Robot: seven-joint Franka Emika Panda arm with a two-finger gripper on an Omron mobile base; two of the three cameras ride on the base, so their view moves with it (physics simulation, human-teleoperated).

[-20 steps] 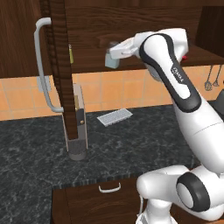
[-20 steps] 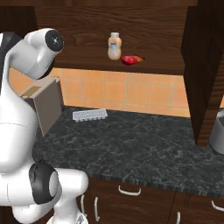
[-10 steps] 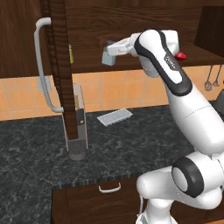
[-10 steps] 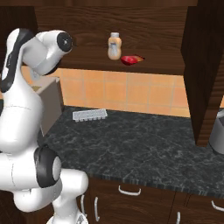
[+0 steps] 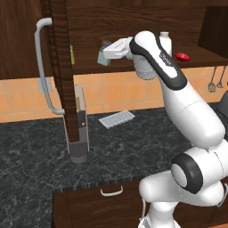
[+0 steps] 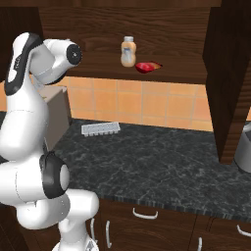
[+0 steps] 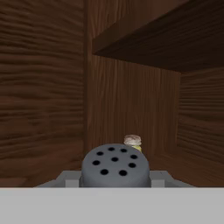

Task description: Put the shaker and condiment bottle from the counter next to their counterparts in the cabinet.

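The small pale blue-green translucent shaker with a grey perforated cap (image 5: 105, 54) is held in the white arm's two-finger gripper (image 5: 104, 55), its jaws clamped on the shaker's sides, at the open front of the dark brown wooden wall cabinet (image 5: 133, 26). In the hand view the grey cap (image 7: 115, 166) sits low and centred, facing into the cabinet's corner, where the slim olive-yellow stick-like shaker with a pale top (image 7: 133, 143) stands just behind it. A wooden side wall rises close on one side and a dark shelf board juts overhead; another wooden wall stands to the other side.

In the left base view the olive-yellow shaker (image 5: 71, 54) stands near the edge of the open cabinet door with the long grey bar handle (image 5: 43, 67), to the left of the gripper. Farther right on the shelf, the tan-orange bottle with a white cap (image 6: 128, 51) stands upright with the small bright red squat bottle (image 6: 145, 66) just beside it.

Below, the black marble-veined counter (image 6: 162, 166) carries a flat grey ridged tray (image 5: 116, 119) near the orange tiled wall.
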